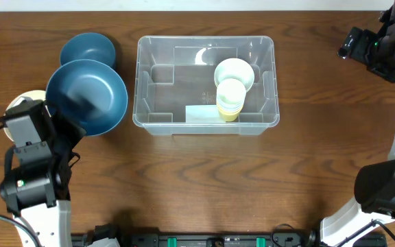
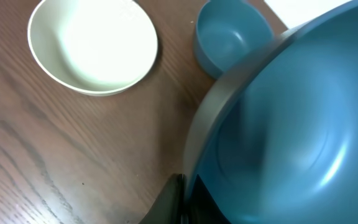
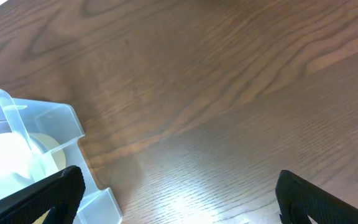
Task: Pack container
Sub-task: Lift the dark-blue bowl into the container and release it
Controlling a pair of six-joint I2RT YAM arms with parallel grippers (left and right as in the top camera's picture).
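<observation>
Your desk (image 1: 204, 185) carries the container (image 1: 142, 82) at its middle, toward the far edge. Just left of it, the large blue bowl (image 1: 88, 96) hangs tilted, its rim pinched tight in your left claw (image 2: 182, 199). A smaller blue bowl (image 1: 88, 49) stands behind that one, and a cream bowl (image 2: 92, 46) sits near. Your right claw (image 3: 179, 205) gapes wide with nothing in it, off to the container's right. Two pale cups (image 1: 232, 86) sit inside the container's right half.
</observation>
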